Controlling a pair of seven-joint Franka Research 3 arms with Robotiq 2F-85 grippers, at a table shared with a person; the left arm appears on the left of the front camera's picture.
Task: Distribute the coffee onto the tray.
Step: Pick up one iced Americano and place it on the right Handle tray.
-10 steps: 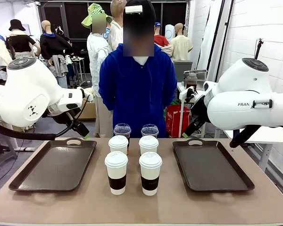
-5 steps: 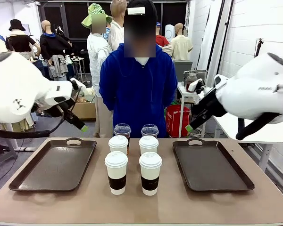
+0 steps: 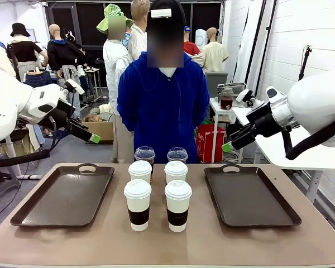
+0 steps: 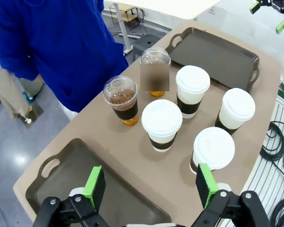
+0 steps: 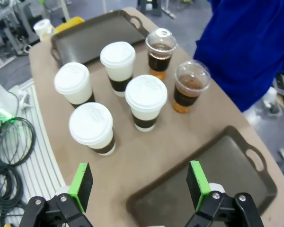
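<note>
Nothing is placed yet; six coffee cups (image 3: 138,204) stand clustered on the desk (image 3: 156,248), trays (image 3: 64,196) either side of them bare; left hand (image 4: 150,182) and right hand (image 5: 139,182) gape wide, empty.

Six drinks crowd the middle of the table (image 3: 167,245): four lidded paper cups (image 3: 138,204) in front and two clear plastic cups (image 3: 144,154) behind, with only narrow gaps between them. A strip of bare tabletop separates the cluster from the left tray (image 3: 61,195) and the right tray (image 3: 251,195), both unobstructed from above. A person (image 3: 163,106) stands at the far edge, just behind the clear cups. The left gripper (image 4: 149,184) and right gripper (image 5: 138,185) hang high above, jaws spread.
</note>
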